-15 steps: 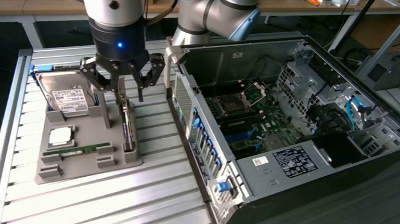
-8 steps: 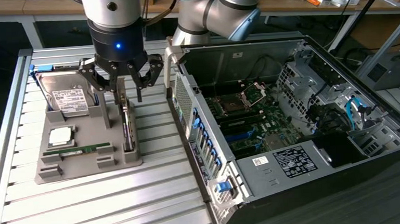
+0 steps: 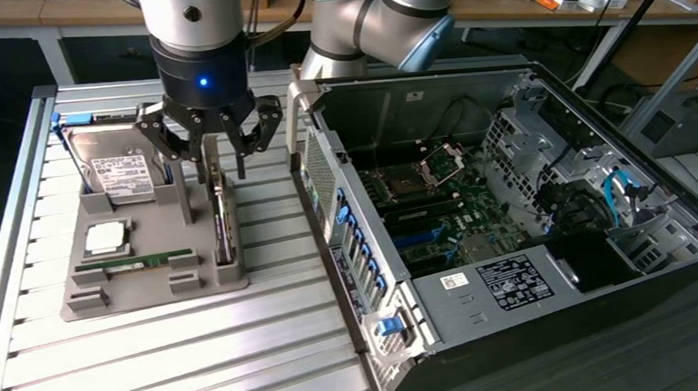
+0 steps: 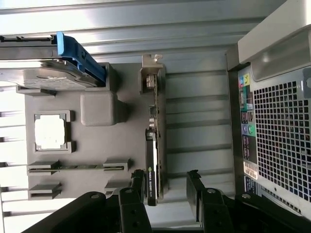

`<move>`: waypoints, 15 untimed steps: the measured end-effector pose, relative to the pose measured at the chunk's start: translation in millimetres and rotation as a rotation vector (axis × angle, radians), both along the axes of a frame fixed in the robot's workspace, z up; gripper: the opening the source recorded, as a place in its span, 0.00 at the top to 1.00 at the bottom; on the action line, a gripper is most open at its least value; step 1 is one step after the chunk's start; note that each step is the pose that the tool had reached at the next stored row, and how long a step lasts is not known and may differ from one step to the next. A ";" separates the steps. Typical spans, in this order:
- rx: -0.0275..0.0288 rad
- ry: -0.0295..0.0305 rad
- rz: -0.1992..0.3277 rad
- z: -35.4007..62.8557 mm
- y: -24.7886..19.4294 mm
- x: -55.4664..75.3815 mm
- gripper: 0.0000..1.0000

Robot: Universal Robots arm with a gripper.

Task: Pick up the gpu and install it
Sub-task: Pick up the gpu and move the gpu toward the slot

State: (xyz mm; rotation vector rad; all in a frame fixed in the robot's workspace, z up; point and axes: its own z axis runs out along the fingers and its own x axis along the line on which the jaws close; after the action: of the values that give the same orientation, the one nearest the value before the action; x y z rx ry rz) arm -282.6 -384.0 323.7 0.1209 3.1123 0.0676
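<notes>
The gpu point(image 3: 220, 217) stands on its long edge in a slot of the grey holder tray point(image 3: 148, 285), a dark thin card with a silvery bracket at its far end. My gripper point(image 3: 216, 156) hangs straight above it, open, with nothing in it. In the wrist view the gpu point(image 4: 155, 131) runs between my two black fingers point(image 4: 137, 183), closer to one of them than to the other, and my gripper point(image 4: 165, 184) stands wide around the card's near end.
On the holder also sit a hard drive point(image 3: 117, 169) with a blue caddy, a CPU point(image 3: 107, 236) and a green RAM stick point(image 3: 135, 261). The open computer case point(image 3: 496, 214) lies to the exterior view's right, its perforated rear wall point(image 4: 279, 126) close to the holder.
</notes>
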 end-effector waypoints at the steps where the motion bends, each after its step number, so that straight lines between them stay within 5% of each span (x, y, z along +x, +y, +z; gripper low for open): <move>1: -0.0001 0.0000 0.000 -0.4 0.2 -0.2 0.52; 15: 0.0000 0.0000 0.000 -10.4 3.6 -0.6 0.52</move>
State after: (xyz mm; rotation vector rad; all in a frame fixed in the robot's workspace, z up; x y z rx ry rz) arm -283.1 -380.4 313.3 0.1215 3.1123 0.0676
